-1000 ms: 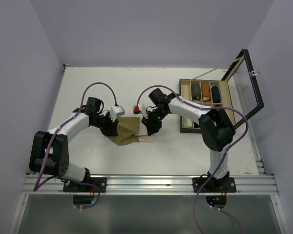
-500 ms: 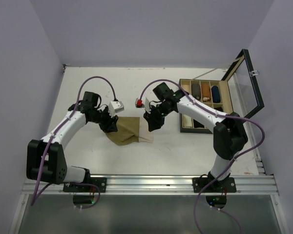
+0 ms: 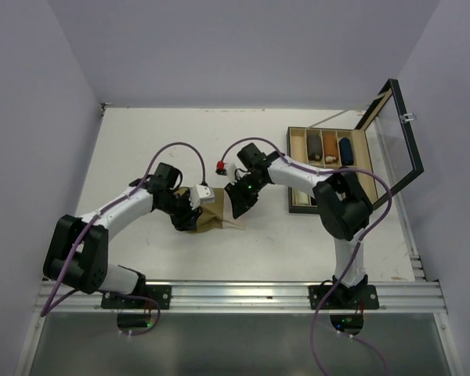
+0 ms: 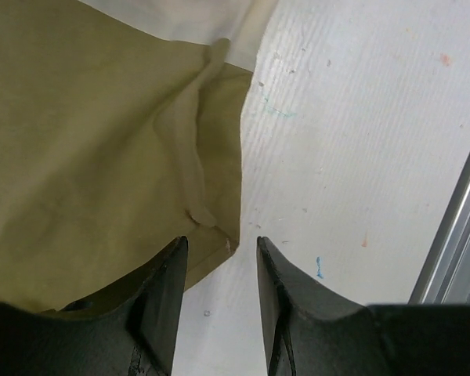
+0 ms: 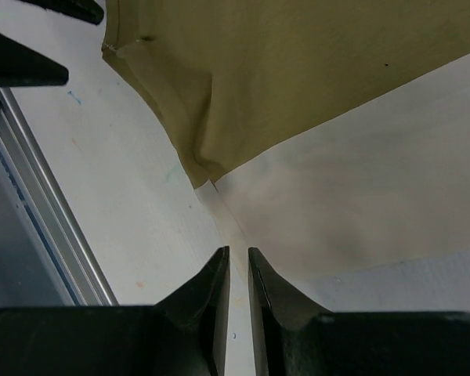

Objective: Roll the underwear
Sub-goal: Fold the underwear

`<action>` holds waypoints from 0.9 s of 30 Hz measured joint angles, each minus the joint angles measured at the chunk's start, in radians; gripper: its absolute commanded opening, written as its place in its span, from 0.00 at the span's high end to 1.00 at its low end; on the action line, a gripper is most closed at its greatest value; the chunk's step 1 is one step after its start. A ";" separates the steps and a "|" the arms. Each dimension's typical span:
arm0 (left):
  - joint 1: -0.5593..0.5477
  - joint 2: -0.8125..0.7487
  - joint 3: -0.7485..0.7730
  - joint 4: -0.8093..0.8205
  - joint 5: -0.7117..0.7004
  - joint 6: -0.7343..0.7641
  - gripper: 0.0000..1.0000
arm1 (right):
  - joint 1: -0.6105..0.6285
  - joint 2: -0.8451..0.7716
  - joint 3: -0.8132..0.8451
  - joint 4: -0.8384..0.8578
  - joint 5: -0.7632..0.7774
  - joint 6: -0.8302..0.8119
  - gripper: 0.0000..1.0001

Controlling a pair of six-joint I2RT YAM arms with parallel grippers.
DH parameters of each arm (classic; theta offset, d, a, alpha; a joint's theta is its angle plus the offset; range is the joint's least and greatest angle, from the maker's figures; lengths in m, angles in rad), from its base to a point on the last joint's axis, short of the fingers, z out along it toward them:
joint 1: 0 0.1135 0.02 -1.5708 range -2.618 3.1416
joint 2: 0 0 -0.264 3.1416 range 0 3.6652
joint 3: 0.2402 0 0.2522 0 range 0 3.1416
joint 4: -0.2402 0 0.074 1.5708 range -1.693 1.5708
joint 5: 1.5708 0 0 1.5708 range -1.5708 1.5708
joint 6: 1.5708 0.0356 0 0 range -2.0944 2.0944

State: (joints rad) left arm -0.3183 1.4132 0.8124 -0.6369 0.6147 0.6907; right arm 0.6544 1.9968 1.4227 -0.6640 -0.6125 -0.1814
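The olive-tan underwear (image 3: 213, 220) lies on the white table between my two grippers, its cream waistband (image 5: 337, 211) on the right side. My left gripper (image 3: 189, 218) is open at its left near corner. In the left wrist view the cloth (image 4: 102, 141) ends in a corner just between the open tips of the left gripper (image 4: 222, 241). My right gripper (image 3: 239, 208) is at the right edge. In the right wrist view it (image 5: 239, 251) is nearly closed on a thin corner of the waistband, with the olive cloth (image 5: 298, 70) beyond. No dark brown underwear lies loose on the table.
An open wooden box (image 3: 298, 207) with several rolled items in its compartments stands behind the right arm, its glass lid (image 3: 392, 133) raised. The aluminium rail (image 3: 235, 294) runs along the near table edge and shows in the left wrist view (image 4: 454, 235).
My left gripper has moved right and nearer, onto the cloth's left near corner. The cloth looks narrower and more bunched. My right gripper has dropped slightly towards the near side.
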 measured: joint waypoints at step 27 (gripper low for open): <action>-0.129 0.066 -0.049 0.127 -0.106 -0.025 0.96 | -0.001 0.085 -0.017 0.019 -0.008 0.069 0.87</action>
State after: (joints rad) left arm -0.4477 1.4792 0.7635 -0.5095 0.5083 0.6655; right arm 0.6533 2.0815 1.4055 -0.6453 -0.6209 -0.1127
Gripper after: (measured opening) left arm 0.099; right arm 0.131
